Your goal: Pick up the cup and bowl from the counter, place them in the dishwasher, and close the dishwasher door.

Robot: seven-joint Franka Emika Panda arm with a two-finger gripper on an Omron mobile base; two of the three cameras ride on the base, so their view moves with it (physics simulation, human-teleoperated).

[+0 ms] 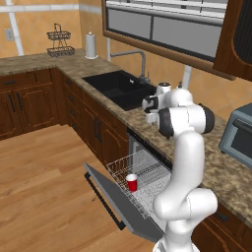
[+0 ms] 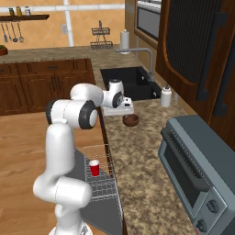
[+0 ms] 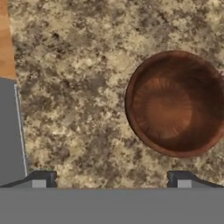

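Overall, the room is a kitchen with orange-tan walls, a light wood plank floor [image 1: 39, 187] and dark wooden cabinets [image 1: 24, 103] running along two walls. An L-shaped counter [image 2: 137, 179] of brown speckled granite tops the cabinets. A window [image 1: 162, 29] with grey panes and a dark upper cabinet are above it.

Set into the counter is a black sink [image 1: 118, 88] with a grey faucet [image 1: 140, 61] behind it. A grey toaster oven [image 2: 197, 170] stands on the counter at the near right of the right base view. In the far corner stand a wire rack [image 1: 60, 43] and a paper towel roll [image 1: 91, 45]. A small white bottle [image 2: 165, 96] stands beside the sink.

Below the counter, the dishwasher [image 1: 147, 157] is open. The dishwasher door [image 1: 115, 202] lies folded down over the floor, and the white wire rack [image 1: 140, 174] is pulled out above it. The cup [image 1: 132, 182] stands upright in the rack.

The bowl [image 3: 177, 104] sits upright on bare granite, between the sink and the toaster oven, near the counter's front edge. Its interior shows wood-like rings.

The gripper [image 2: 124, 109] is above the counter just beside the bowl, pointing down. In the hand view its jaws stand wide apart and hold nothing; the bowl lies up and to the right, off the centre line between the two fingertips [image 3: 43, 178].
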